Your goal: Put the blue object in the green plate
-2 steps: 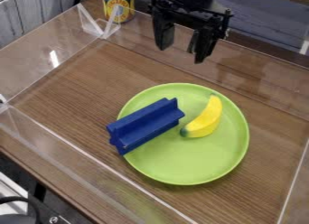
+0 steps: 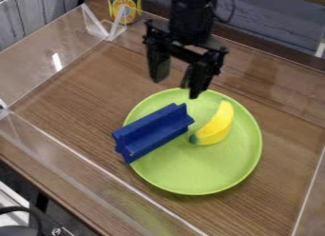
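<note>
So the green plate [image 2: 203, 168] is the thing to orient by here, a round lime-green one sitting on a wood-grain table [image 2: 76, 97] toward the near right side. A clear plastic wall [image 2: 38, 135] runs around the table, with its closest edge passing just in front of the plate.

The blue object [image 2: 151, 131] is a long dark-blue block with a groove along its top. It lies diagonally over the plate's left rim: its upper right end is on the plate, and its lower left end hangs out past the edge over the table. So it's partly on the plate, not fully inside it.

Just right of the block, near the middle of the plate, there's a yellow banana [image 2: 215, 124], lying fully on the green surface. It looks very close to the block's upper end, and I can't tell if they actually touch.

Behind the plate's far rim hangs the gripper [image 2: 177, 75], black, pointing straight down. Its fingers are spread apart with nothing between them, so it's released and empty. The fingertips sit above the plate's back edge and clear of both the block and the banana.

Further back, past the plate and beyond the far wall, there's a yellow container [image 2: 122, 7] with a label I can't read
</note>
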Motion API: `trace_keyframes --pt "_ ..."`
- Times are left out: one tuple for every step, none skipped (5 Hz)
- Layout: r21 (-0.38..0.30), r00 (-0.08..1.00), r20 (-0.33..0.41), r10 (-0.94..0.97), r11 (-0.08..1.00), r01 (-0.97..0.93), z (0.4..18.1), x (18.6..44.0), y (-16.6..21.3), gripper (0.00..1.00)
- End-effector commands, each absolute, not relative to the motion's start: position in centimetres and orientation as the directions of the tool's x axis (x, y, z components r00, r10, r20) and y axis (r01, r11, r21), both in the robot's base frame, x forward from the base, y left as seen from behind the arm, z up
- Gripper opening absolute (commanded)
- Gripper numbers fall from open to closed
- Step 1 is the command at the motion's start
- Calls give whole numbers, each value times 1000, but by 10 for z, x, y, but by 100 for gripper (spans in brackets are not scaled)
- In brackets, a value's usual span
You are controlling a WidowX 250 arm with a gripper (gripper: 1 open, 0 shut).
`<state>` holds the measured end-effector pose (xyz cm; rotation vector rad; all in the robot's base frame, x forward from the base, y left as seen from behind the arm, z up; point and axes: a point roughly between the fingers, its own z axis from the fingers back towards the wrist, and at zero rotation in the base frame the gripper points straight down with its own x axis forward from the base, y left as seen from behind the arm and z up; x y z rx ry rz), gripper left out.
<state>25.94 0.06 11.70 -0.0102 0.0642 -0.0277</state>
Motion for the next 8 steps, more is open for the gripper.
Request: trace_keyframes --pt "-10 997 0 -71 997 71 126 252 8 100" --pt "-10 995 3 -99 995 99 123 247 12 100" --pt "-17 992 0 -128 992 128 120 245 14 100" --pt "-26 989 0 -150 988 150 119 241 17 100" --pt "-38 986 2 -170 985 169 118 238 18 100" --pt "-54 983 8 -185 981 185 115 237 20 100" --pt "-70 981 17 -196 978 196 113 237 22 100" --pt "-81 978 25 -205 975 207 111 238 24 100"
